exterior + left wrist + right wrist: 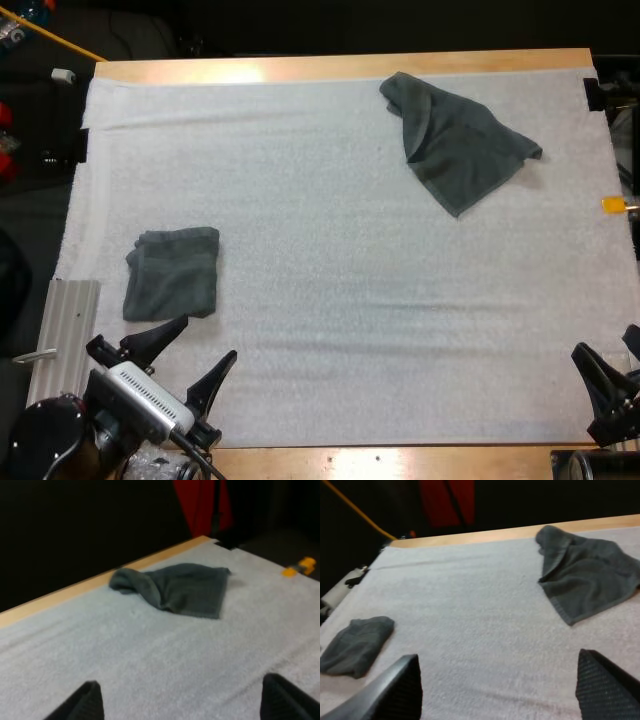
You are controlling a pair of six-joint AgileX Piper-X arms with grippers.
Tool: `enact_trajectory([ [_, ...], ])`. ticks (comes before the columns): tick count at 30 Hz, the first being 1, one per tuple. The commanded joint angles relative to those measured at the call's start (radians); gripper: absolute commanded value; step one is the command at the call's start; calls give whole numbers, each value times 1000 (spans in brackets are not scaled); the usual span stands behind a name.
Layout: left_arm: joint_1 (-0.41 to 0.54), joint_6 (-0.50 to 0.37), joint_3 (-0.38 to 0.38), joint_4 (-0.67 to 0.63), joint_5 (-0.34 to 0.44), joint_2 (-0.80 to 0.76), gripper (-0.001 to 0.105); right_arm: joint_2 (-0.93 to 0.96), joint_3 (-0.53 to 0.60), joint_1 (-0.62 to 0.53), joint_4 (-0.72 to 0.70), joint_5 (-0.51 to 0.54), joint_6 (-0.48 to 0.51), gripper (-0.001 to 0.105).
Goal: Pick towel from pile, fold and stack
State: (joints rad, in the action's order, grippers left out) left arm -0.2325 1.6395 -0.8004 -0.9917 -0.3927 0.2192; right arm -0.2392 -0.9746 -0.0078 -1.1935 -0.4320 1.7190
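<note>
**Left tool (210, 337) hanging wide open, gripping nothing**

Under everything the worktop (300, 68) is carrying the white mat (330, 280). The crumpled towel (455, 145) is slumping at the mat's far right corner, and the folded towel (172, 272) is resting at its near left. The right tool (497, 655) is gaping empty at the mat's near right edge. Pinching a free corner of the crumpled towel, not its bunched middle, is looking wisest for spreading it flat.

Wooden table (330, 68) under white mat (330, 280) — folded towel (172, 272) near-left, crumpled towel (455, 140) far-right
</note>
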Motion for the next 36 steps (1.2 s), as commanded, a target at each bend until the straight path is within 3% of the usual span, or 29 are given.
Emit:
enact_trajectory([
  [1,-6,10,-10,9,-8,12,62,-19,-10,1,-1,-22,4,63],
  [12,-6,10,-20,9,-8,57,62,-309,-15,1,163,-42,-82,63],
  [23,-6,15,-20,9,-8,57,62,-689,-15,1,384,40,-334,63],
  [36,-6,15,-20,9,-8,57,62,-1047,-15,54,545,40,-476,63],
])
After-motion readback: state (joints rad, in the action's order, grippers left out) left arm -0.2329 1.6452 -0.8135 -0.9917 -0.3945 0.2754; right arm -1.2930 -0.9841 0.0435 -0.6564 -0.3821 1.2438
